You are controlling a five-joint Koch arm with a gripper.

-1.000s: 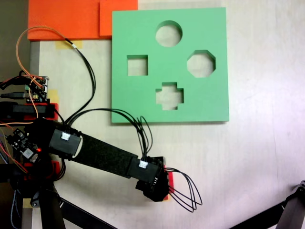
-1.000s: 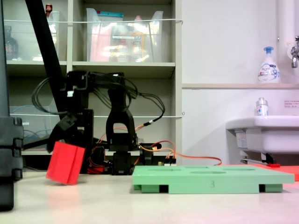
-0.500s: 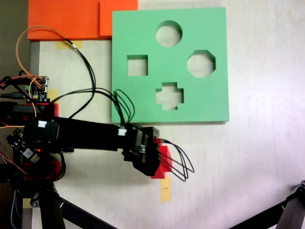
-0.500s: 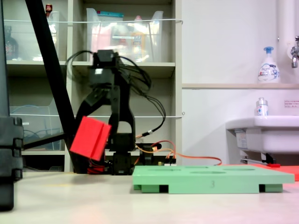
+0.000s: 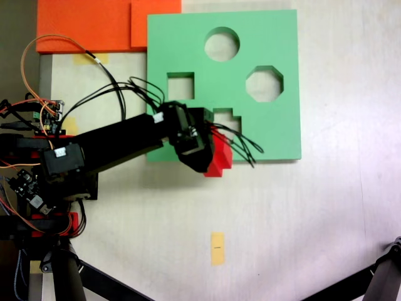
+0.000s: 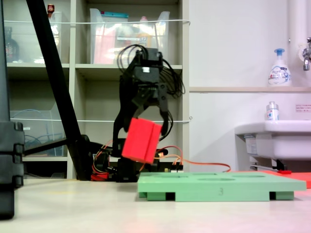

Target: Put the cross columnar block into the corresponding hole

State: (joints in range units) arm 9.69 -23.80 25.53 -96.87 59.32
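The cross columnar block (image 5: pixel 219 158) is bright red foam and hangs tilted in the air, with my gripper (image 5: pixel 209 147) shut on its top. In a fixed view from the side, the block (image 6: pixel 141 141) hovers above the left end of the green foam board (image 6: pixel 218 187), held by the gripper (image 6: pixel 146 118). Seen from above, the block overlaps the near edge of the board (image 5: pixel 276 37), just below and left of the plus-shaped hole (image 5: pixel 227 118). My gripper and its wires hide part of that hole.
The board also has a round (image 5: pixel 222 44), a square (image 5: pixel 180 86) and an octagonal cutout (image 5: pixel 264 83). Orange foam sheets (image 5: pixel 88 25) lie at the top left. A yellow tape mark (image 5: pixel 217 248) is on the table. Electronics and wires (image 5: pixel 44 116) sit by the arm's base.
The arm has swung from the near table area up to the board, lifting the red block higher and carrying it over the board's edge. The yellow tape mark is uncovered.
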